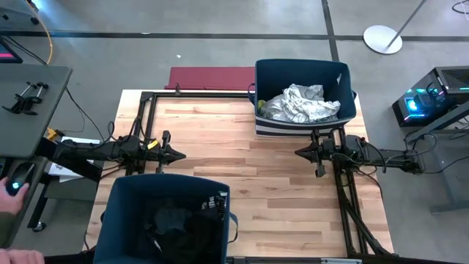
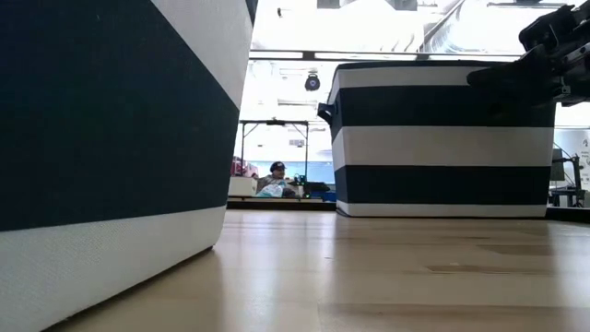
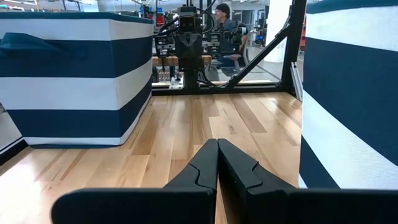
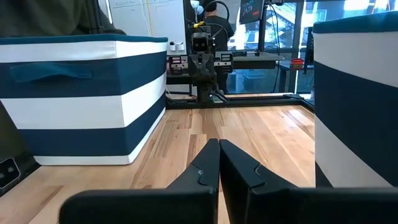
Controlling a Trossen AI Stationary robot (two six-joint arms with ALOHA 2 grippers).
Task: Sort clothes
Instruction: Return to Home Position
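Observation:
Light patterned and white clothes [image 1: 302, 103] lie piled in the dark blue striped bin [image 1: 344, 81] at the table's far right. Black and dark grey clothes [image 1: 172, 221] lie in the second dark blue bin [image 1: 117, 213] at the near left. My left gripper [image 1: 182, 155] is shut and empty at the table's left side, just beyond the near bin; it also shows in the left wrist view [image 3: 217, 144]. My right gripper [image 1: 299, 152] is shut and empty at the right side, just nearer than the far bin; it also shows in the right wrist view [image 4: 219, 144]. The two point at each other across bare wood.
A flat red board [image 1: 211, 77] lies beyond the table's far edge. Bare wooden tabletop [image 1: 242, 154] stretches between the two grippers. A dark metal frame [image 1: 146, 99] runs along the table's edges. A person's hand [image 1: 13, 196] is at a side stand to the left.

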